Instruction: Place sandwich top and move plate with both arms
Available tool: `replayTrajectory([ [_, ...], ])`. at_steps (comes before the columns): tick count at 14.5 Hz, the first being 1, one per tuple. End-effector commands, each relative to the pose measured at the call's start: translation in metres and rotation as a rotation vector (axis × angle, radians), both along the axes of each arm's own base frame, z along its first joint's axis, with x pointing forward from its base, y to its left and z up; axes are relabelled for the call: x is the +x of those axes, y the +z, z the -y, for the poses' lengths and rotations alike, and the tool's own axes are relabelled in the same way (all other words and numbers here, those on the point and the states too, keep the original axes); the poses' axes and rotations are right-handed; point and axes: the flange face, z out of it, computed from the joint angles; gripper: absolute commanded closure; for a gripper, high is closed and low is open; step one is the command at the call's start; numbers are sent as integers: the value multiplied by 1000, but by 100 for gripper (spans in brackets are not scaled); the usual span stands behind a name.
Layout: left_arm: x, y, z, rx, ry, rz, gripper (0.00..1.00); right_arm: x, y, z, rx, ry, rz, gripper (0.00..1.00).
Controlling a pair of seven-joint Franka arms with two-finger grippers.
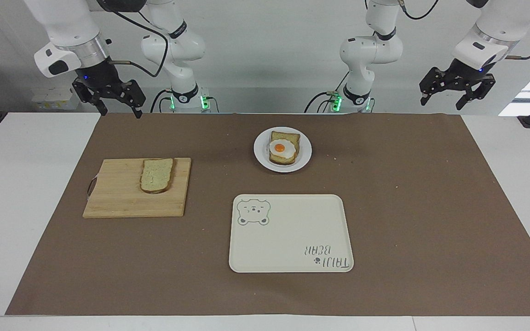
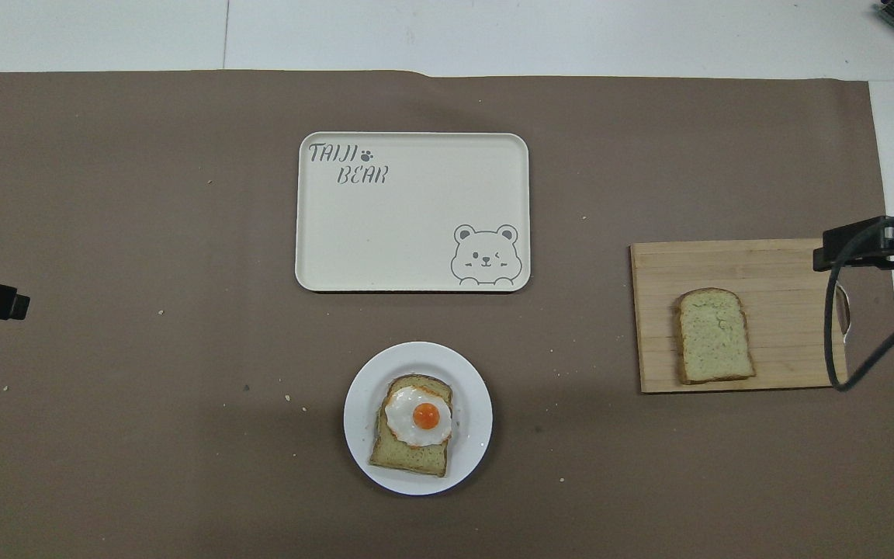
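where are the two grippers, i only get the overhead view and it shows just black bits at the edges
Observer: The right gripper hangs in the air at the right arm's end of the brown mat, about midway between the robots' side and the far side.
Operator: and the left one
Observer: The left gripper hangs at the left arm's end of the mat, also about midway between the two sides.
Operator: are they open or holding stuff
Observer: Both have their fingers spread open and hold nothing. They are well above the table, clear of the sandwich top on the cutting board and of the plate.
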Motion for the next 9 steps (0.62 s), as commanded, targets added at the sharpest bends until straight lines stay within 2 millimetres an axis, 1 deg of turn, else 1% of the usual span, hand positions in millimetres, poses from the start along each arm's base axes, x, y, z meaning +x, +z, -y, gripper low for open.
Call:
replayTrajectory([
  [1, -3, 1, -2, -4, 19, 27, 0, -5, 5, 2, 7, -4, 14, 0],
  [7, -2, 4, -1, -1, 16, 27, 0, -4, 5, 7, 5, -12, 20, 0],
  [9, -2, 3, -2, -4, 14, 25, 0, -5, 0, 7, 3, -9, 11, 0],
])
